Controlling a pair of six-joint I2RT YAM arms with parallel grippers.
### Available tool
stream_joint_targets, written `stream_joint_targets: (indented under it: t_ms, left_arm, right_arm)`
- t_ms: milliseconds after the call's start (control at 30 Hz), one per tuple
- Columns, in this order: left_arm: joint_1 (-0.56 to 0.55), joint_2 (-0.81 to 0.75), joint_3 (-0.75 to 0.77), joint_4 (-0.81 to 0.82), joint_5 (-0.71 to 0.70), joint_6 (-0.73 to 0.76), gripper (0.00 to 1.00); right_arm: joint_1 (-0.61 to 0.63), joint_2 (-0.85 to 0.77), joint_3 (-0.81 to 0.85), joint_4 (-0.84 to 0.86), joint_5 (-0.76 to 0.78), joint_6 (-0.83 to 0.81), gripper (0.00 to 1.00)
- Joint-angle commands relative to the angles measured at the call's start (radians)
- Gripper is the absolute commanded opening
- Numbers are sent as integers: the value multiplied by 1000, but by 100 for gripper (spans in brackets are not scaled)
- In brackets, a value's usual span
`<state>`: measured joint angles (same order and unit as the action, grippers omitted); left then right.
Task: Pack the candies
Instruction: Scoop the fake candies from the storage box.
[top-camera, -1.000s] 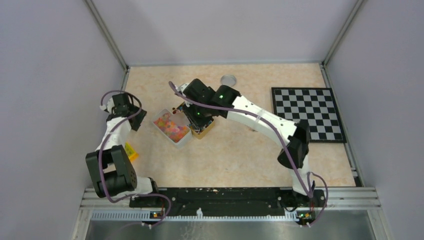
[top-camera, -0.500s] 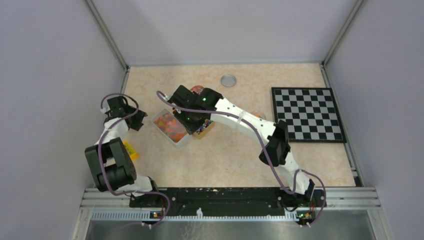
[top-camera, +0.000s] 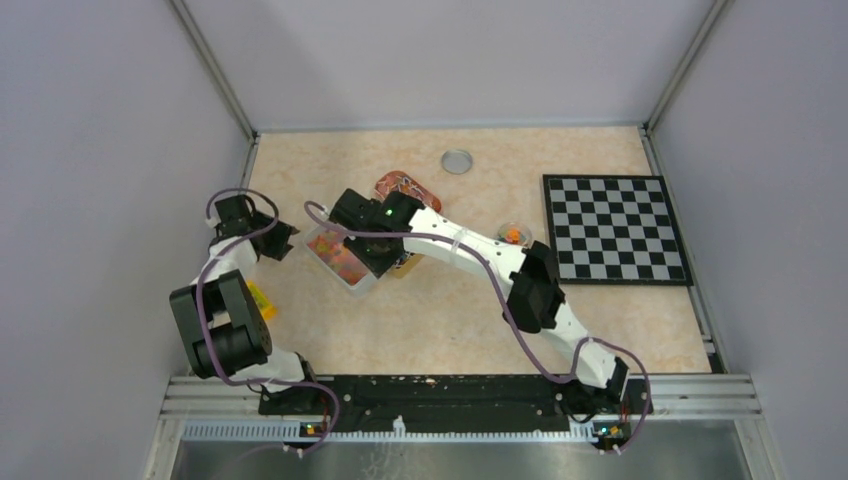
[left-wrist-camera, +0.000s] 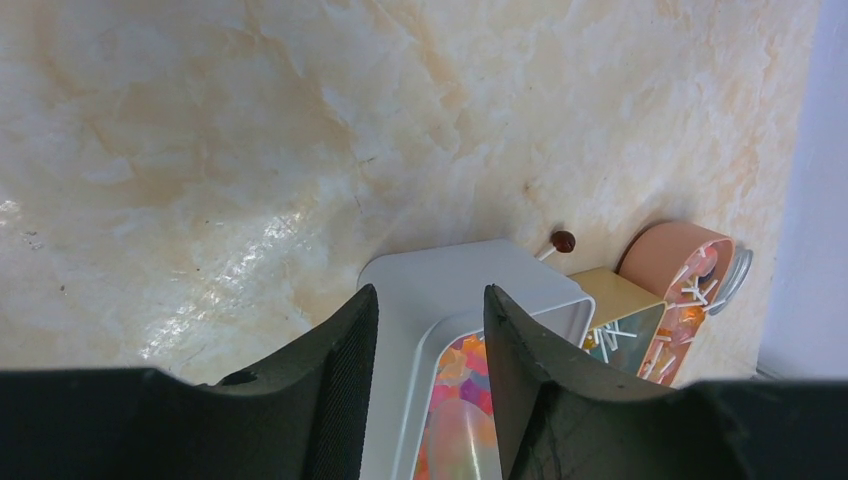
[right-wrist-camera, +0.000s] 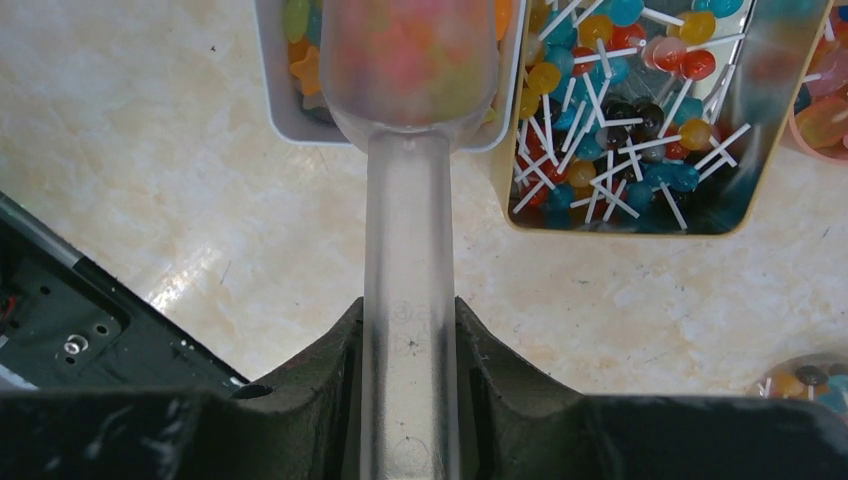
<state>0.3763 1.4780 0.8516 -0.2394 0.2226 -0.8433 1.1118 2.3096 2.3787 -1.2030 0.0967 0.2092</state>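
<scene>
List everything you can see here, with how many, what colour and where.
white tub: one, white, centre-left.
scoop: one, clear, over white tub.
candies: many, pink, orange, yellow, in white tub and scoop bowl.
gold tub: one, gold, beside white tub's right.
lollipops: many, mixed colours, in gold tub; one loose beside the tubs.
oval dish: one, pink-orange, behind the tubs.
round lid: one, silver, far side.
checkerboard: one, black-and-white, right side.
small clear cup: one, clear, left of checkerboard.
yellow object: one, yellow, beside left arm.
left gripper: one, black, open, by white tub.
right gripper: one, black, shut on scoop.
</scene>
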Motion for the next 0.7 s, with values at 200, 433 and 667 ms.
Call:
stream_joint_targets:
  t_ms: [200,433,667]
  left_arm:
    - [7,18,-23,62,58,-3,46]
    - [7,26,-30,75,80,-5,44]
    - [11,39,-33,77,103,-3,43]
  right_arm:
    - [16,43,59,70,47,-12,0]
    - [16,85,89,119,60,-22,0]
    - [16,115,90,123,81,-12,0]
